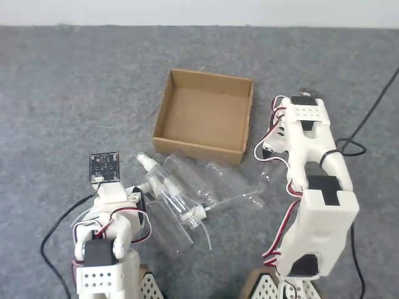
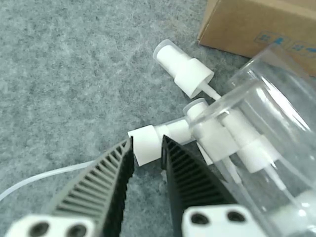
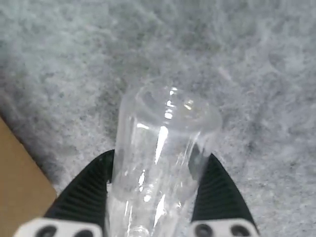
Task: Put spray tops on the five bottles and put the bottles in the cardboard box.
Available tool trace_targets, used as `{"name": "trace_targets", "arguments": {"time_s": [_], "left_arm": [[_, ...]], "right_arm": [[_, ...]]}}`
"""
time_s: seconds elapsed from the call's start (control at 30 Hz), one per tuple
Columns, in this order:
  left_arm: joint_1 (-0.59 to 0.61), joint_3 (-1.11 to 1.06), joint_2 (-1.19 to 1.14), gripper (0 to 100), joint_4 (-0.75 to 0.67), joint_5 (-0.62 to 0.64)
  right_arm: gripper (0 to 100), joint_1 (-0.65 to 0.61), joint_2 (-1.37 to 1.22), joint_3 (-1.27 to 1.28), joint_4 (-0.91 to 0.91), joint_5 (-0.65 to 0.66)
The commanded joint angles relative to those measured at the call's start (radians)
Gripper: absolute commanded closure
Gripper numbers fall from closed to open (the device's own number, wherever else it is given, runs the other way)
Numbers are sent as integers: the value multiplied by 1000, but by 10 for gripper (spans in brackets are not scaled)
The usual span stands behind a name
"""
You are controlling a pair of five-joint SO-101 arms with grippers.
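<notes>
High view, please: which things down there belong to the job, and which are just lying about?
Part of the job: brown cardboard box; clear plastic bottles heaped in front of it; white plastic spray tops; left tool gripping a white spray top; right tool gripping a clear bottle.
Just lying about: grey carpet; black cable.

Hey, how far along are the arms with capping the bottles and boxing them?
Done: nothing is boxed; the cardboard box holds no bottles. In hand: the left gripper pinches a white spray top on the carpet, and the right gripper holds a clear bottle. Left: the other bottles lie piled before the box; whether any is capped is unclear.
</notes>
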State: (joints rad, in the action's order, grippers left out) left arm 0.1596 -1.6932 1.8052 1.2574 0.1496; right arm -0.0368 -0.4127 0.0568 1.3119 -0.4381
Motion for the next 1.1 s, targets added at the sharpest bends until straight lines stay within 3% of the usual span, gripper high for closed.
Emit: {"name": "trace_targets", "arguments": {"time_s": [0.0,0.17,0.5,0.7,1.07], "left_arm": [[-2,8,14,916,5,9],[-2,8,14,916,5,9],[-2,8,14,916,5,9],[-2,8,14,916,5,9],[-2,8,14,916,5,9]], "right_arm": [[976,-1,35,-58,30,34],[978,1,36,-97,81,149],[976,8,35,-104,101,176],[978,10,35,-104,101,295],[978,111,35,-106,101,138]]}}
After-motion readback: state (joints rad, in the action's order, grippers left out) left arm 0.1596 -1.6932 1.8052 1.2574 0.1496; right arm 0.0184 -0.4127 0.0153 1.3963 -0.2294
